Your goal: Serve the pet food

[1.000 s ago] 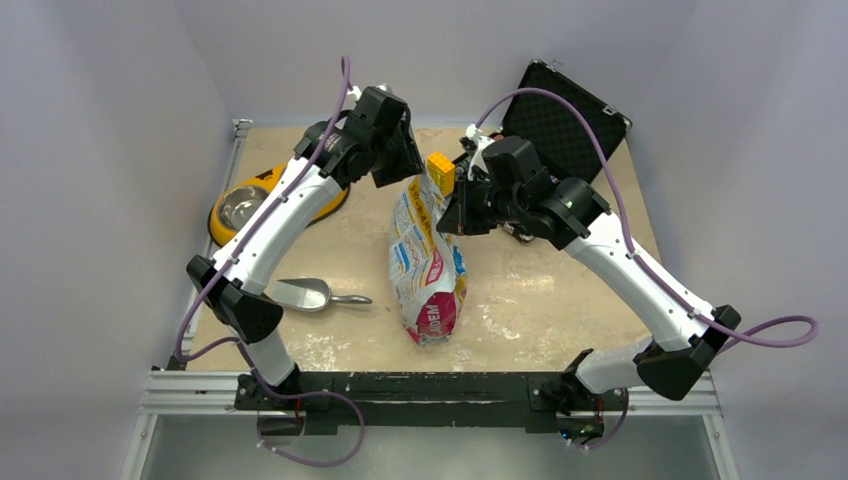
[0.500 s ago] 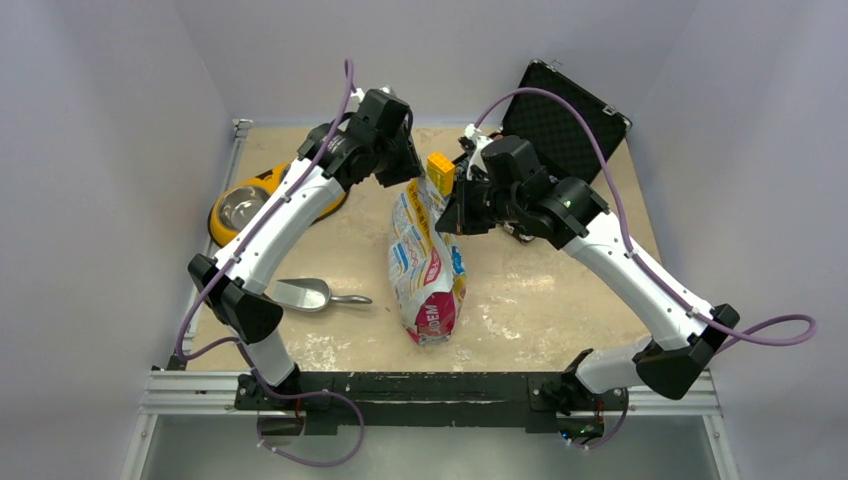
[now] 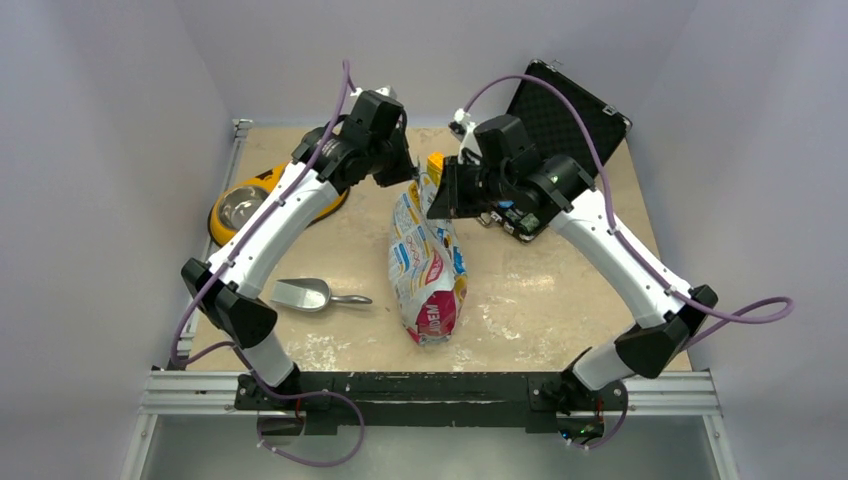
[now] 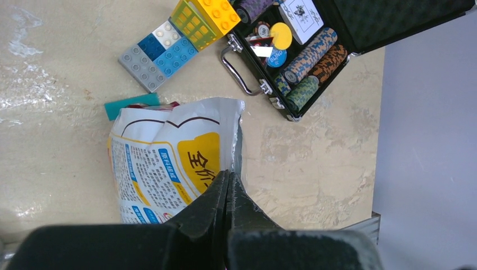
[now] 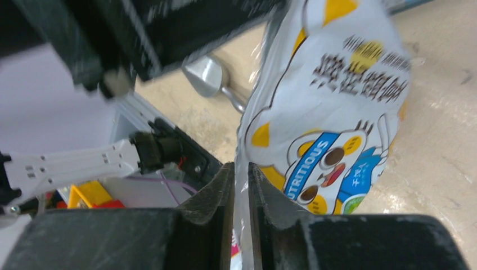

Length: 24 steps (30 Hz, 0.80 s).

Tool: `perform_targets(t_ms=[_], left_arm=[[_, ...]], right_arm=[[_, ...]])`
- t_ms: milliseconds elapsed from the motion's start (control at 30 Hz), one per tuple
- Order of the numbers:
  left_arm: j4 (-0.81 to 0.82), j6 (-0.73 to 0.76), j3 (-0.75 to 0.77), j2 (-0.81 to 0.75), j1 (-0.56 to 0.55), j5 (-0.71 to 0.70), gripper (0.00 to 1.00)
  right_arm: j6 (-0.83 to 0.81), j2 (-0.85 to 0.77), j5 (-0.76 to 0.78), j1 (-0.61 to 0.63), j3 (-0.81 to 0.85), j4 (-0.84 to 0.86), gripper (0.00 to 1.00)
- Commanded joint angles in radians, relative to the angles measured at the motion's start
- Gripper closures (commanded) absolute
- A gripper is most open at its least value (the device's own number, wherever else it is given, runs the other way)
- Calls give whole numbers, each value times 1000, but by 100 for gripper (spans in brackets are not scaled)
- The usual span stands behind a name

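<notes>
The pet food bag (image 3: 428, 265), glossy white, yellow and magenta, lies lengthwise mid-table with its top end lifted toward the back. The pet food itself is hidden inside. My left gripper (image 3: 411, 176) is shut on the bag's top edge; in the left wrist view the jaws (image 4: 228, 181) pinch the silver seam beside the printed bag (image 4: 169, 152). My right gripper (image 3: 441, 204) stands on the other side of the same end. Its jaws (image 5: 241, 169) are slightly parted, with the thin edge of the bag (image 5: 337, 112) running between them.
A yellow bowl (image 3: 240, 208) with a steel inside sits at the back left. A metal scoop (image 3: 305, 294) lies front left. An open black case (image 4: 292, 50) of poker chips and toy bricks (image 4: 180, 34) are behind the bag, with a teal strip (image 4: 132, 105) close by.
My left gripper has closed on the bag's top edge. The right jaws, shut on the bag before, have parted a little, and the right arm has shifted left and toward the back.
</notes>
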Motion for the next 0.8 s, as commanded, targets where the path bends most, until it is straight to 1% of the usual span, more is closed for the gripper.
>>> perform_targets(t_ms=[0, 100, 267, 333, 433, 533, 767], left_arm=[[36, 32, -53, -66, -1, 77, 100], [53, 15, -64, -64, -1, 105, 100], [5, -4, -32, -36, -1, 116, 100], [-21, -15, -21, -27, 0, 109, 100], [-58, -27, -16, -24, 0, 95, 100], [-54, -35, -30, -27, 0, 95, 100], [-42, -61, -37, -15, -1, 123, 100]], right_arm=[[-25, 32, -78, -96, 125, 17, 76], [-49, 119, -59, -115, 243, -25, 72], [-46, 228, -26, -117, 392, -57, 72], [-33, 262, 7, -117, 430, -71, 74], [-6, 310, 63, -116, 484, -118, 81], [5, 328, 96, -116, 480, -128, 82], [13, 329, 58, -111, 405, -74, 83]])
